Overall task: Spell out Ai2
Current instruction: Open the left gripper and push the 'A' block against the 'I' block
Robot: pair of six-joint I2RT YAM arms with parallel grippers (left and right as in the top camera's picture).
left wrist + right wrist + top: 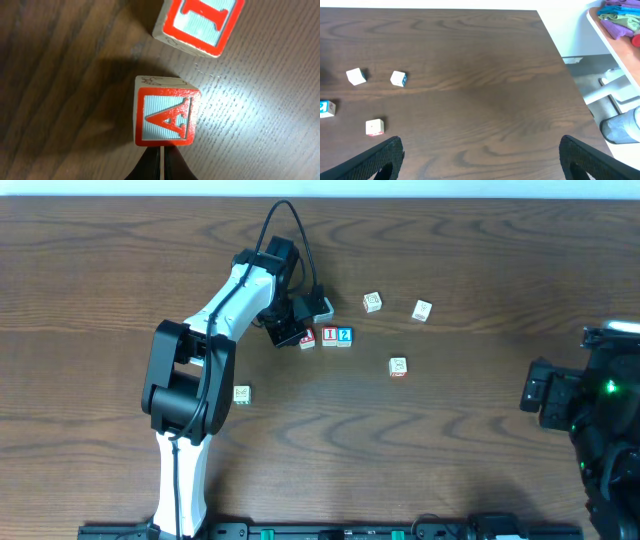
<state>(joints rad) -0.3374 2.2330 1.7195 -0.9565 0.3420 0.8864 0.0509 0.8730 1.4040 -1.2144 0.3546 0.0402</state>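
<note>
Red A block (165,117) lies slightly turned, apex mostly toward the back.

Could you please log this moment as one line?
left gripper: shut, at A block | I block, 2 block: side by side | right gripper: open, away

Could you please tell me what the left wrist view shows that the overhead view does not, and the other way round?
Only the left wrist view: the letter A readable on the A block, and the left gripper with its fingers together right behind that block. Only the overhead: the 2 block beside the I block, four loose blocks scattered around, and the right arm. Both: the A block and I block, slightly apart on the wooden table.
</note>
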